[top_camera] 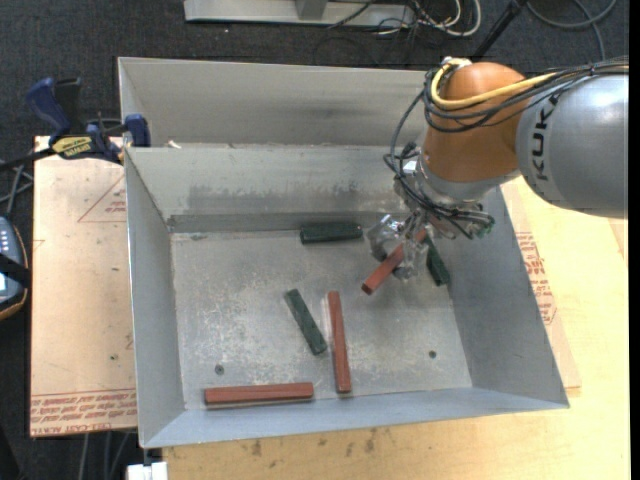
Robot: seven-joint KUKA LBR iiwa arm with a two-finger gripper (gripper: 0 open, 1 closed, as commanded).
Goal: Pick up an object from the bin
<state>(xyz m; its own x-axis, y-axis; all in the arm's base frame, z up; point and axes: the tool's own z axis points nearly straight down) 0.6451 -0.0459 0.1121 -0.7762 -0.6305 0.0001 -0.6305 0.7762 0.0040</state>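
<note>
A dark, speckled floor (60,28) stretches across the far side and down the left. At the far edge a flat, pale grey metal stand foot (250,10) lies on it, with tangled black and white cables (450,3) just to its right.

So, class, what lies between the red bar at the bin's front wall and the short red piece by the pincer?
Two things, in the camera view: a dark green bar and, just beside it, a long red bar.
</note>
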